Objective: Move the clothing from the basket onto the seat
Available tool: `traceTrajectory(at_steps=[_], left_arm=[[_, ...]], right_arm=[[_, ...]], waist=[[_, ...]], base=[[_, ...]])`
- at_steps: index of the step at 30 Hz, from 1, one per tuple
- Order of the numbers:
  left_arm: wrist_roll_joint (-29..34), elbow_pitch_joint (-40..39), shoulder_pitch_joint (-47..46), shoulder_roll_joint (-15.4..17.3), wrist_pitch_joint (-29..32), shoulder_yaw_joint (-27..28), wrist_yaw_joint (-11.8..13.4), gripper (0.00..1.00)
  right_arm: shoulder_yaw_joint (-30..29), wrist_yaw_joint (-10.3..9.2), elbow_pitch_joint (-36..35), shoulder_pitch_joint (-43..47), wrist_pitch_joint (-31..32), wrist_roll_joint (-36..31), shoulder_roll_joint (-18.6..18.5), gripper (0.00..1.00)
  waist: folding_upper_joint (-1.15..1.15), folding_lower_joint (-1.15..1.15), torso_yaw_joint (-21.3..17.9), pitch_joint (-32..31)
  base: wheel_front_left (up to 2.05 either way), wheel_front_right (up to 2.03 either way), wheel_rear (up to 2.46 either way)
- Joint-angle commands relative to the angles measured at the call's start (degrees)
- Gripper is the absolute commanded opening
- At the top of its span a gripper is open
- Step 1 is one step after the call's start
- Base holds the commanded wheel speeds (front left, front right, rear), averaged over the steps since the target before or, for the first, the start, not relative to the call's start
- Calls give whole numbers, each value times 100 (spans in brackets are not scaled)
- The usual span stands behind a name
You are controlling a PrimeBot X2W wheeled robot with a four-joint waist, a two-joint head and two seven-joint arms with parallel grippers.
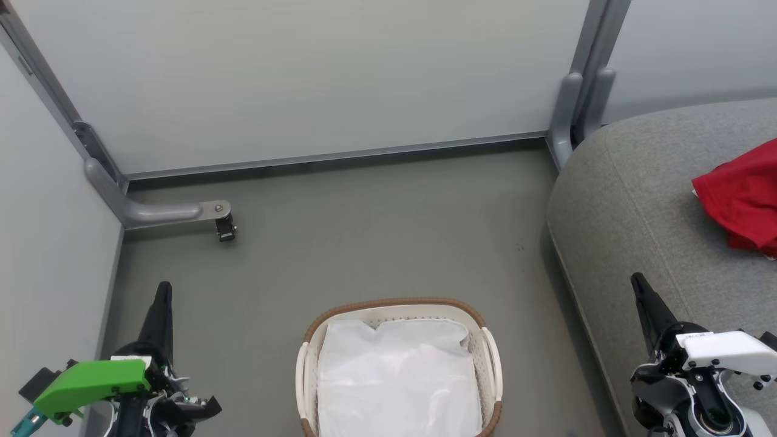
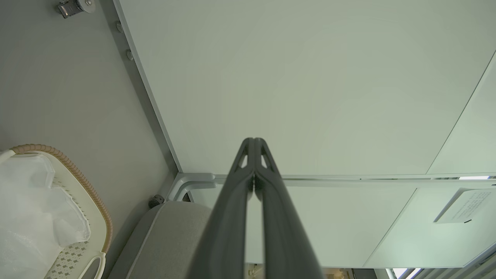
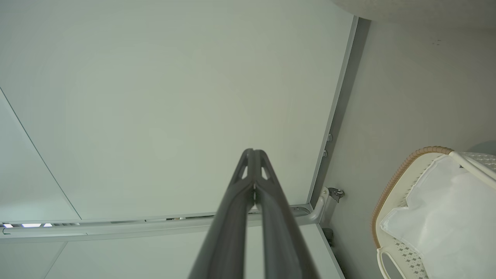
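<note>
red clothing (image 1: 743,197) lies on the grey seat (image 1: 619,200) at right; basket (image 1: 397,303) bottom centre holds a white liner (image 1: 397,376); left gripper (image 1: 162,291) and right gripper (image 1: 638,284) closed, empty.

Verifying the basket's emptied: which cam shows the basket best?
Head view: it looks down into the basket, its white liner showing, no red inside; near end cropped. Left wrist view catches one rim end and a handle at its lower left; right wrist view, the same at its lower right.

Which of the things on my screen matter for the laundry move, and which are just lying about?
For the job: red clothing, grey seat, laundry basket.
Just there: white liner in the basket, partition panels, caster foot.
</note>
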Motion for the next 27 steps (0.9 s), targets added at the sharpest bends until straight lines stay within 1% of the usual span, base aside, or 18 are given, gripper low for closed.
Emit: traceTrajectory(at_steps=[1, 27], left_arm=[[-20, -12, -56, 39, 25, 13, -23, 0], [-19, -13, -56, 40, 25, 12, -22, 0]], right_arm=[[-10, -2, -20, -37, 13, 20, -17, 0], [-6, -2, -20, -36, 10, 23, -17, 0]], waist=[[0, 0, 0, 0], [0, 0, 0, 0]], base=[[0, 0, 0], [0, 0, 0]])
